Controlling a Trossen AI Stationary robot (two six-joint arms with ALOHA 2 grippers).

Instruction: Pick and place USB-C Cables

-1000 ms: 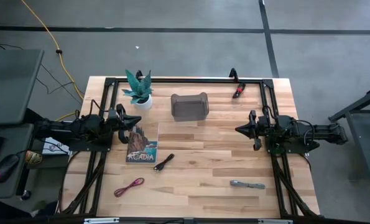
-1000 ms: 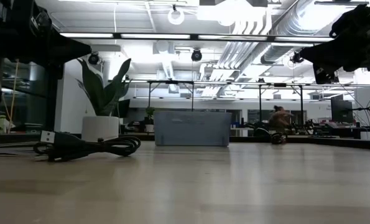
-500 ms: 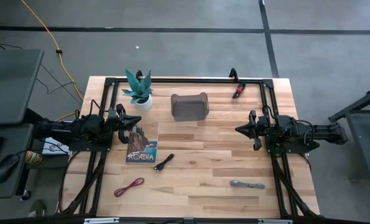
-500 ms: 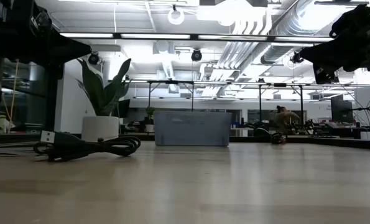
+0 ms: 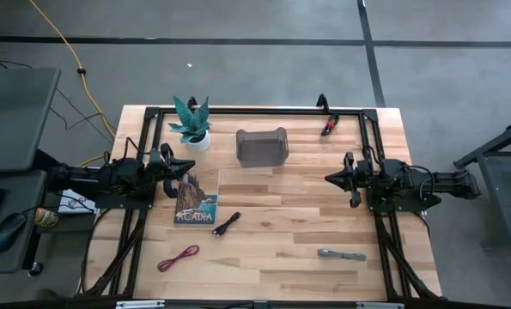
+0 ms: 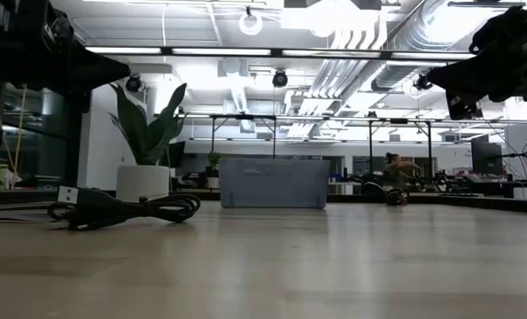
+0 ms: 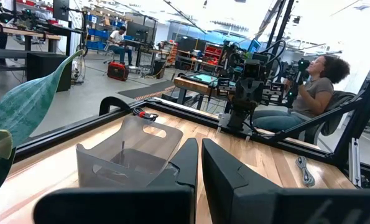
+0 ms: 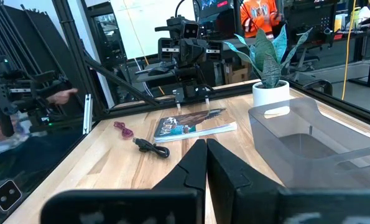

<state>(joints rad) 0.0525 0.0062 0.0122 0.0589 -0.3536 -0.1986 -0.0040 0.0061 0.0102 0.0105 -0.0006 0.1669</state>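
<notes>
- Butcher-block table (image 5: 272,232) under workshop lighting, dark frame round its edge, and nothing has been picked up yet
- Landmark is the grey bin (image 5: 262,147), sitting at the far middle of the table, and by my judgement that's where the cables are headed
- Left gripper (image 5: 189,166) hangs to the left of the bin, over the top of the book (image 5: 196,199); fingers pressed nearly together, nothing between them
- Right gripper (image 5: 331,178) waits to the right of the bin, fingers likewise closed up and empty
- Cable count, four: black cable (image 5: 226,226) just nearer than the bin beside the book's corner, dark red cable (image 5: 178,257) nearer and further left, silver-grey cable (image 5: 341,254) near and to the right, red-and-black cable (image 5: 330,125) right of the bin by the far rail
- One book, one potted plant (image 5: 192,123) just left of the bin, one bin, two arms
- Risks as I read it: these bundles are thin and lie flat, so closing fingers could skid over one or catch a single loop and let it unravel
- The red-and-black one lies against the frame rail, so fingers may knock the rail
- Plant leaves stand close to the bin, and a left-arm swing could brush them
</notes>
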